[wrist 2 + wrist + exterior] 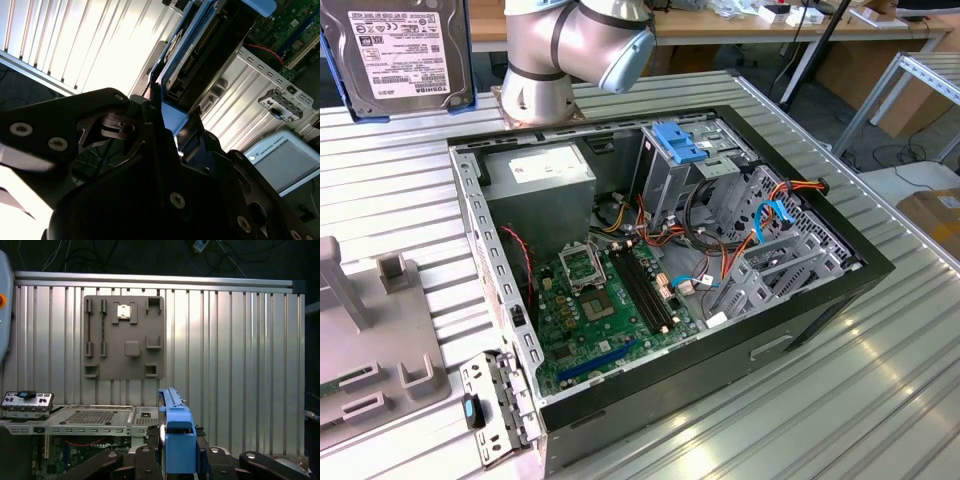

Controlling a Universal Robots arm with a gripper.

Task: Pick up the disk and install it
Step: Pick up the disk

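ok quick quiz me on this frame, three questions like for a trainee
1. True or false: the disk already sits inside the computer case.
2. What does the gripper clamp? A) a red cable B) the disk's blue rail C) a memory stick
3. Fill in: the grey fixture plate lies to the exterior view's ____ of the case.

Key
1. False: it is held up, outside the case.
2. B
3. left
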